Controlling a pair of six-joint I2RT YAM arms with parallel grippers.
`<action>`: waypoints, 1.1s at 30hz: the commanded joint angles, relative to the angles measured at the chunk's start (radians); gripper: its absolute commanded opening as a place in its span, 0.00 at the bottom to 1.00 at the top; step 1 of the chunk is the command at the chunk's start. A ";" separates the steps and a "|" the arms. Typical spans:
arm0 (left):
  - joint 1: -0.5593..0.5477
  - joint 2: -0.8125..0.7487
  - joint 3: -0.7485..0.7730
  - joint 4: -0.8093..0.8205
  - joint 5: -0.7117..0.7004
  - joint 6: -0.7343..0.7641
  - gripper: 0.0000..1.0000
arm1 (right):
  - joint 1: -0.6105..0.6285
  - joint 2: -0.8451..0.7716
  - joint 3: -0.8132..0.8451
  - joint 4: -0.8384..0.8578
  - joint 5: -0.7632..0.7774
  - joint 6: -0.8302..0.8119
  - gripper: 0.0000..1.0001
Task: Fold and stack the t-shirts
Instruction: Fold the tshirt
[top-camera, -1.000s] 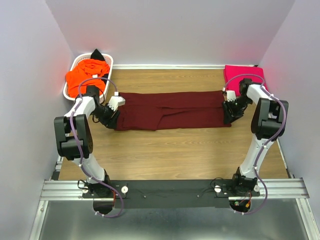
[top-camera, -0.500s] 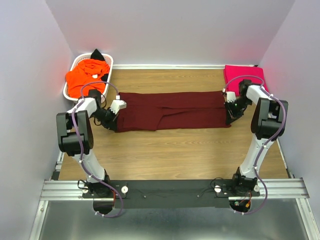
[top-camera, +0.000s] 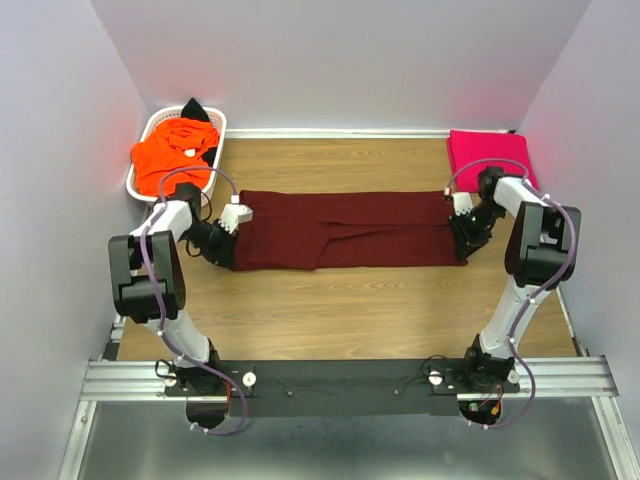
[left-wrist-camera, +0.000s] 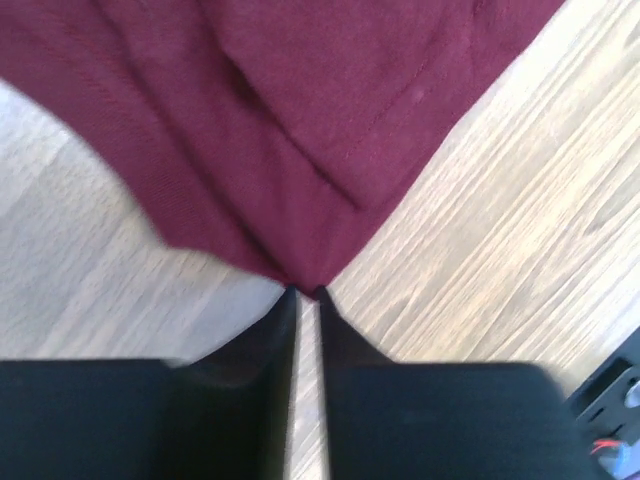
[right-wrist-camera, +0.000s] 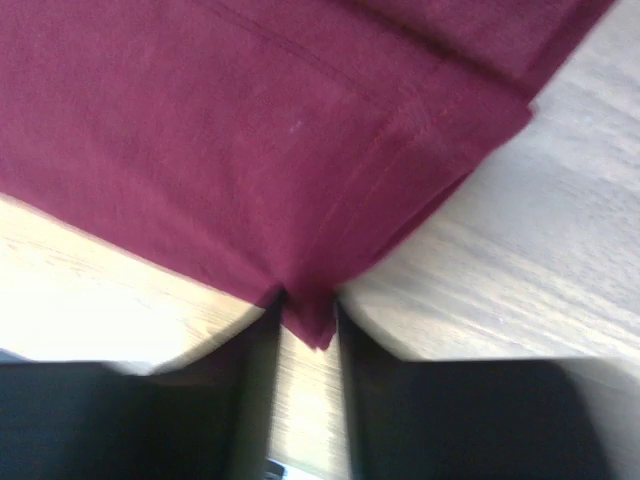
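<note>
In the middle of the wooden bench (top-camera: 340, 310), a dark maroon shirt (top-camera: 345, 228) is lying as a long folded strip, running from 9 o'clock to 3 o'clock. The left jaws are pinching its near corner at the 9 o'clock end, and the right jaws are pinching the near corner at the 3 o'clock end. Both wrist views are showing cloth nipped between almost closed tips.

A second ago both pairs were standing wider at the strip's ends. They have since clenched, and the 3 o'clock end is now sitting slightly nearer the arms. This probably means the strip has just been pulled nearer the arms, with the jaws now starting to let go.

A folded pink shirt (top-camera: 488, 155) is waiting at 1 o'clock. A white basket (top-camera: 222, 128) at 10 o'clock is holding an orange shirt (top-camera: 170, 150) and a black one (top-camera: 196, 108). The bench is pale wood grain, and plain lilac walls (top-camera: 340, 60) are closing in three sides.
</note>
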 joint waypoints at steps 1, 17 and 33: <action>0.004 -0.077 0.025 -0.027 0.000 0.001 0.33 | -0.007 -0.050 0.018 -0.012 0.051 -0.025 0.47; -0.112 -0.103 0.047 -0.110 0.130 -0.024 0.44 | 0.243 -0.144 0.108 0.057 -0.415 0.316 0.52; -0.128 0.034 0.021 0.009 0.121 -0.136 0.45 | 0.678 -0.040 0.028 0.511 -0.426 0.749 0.57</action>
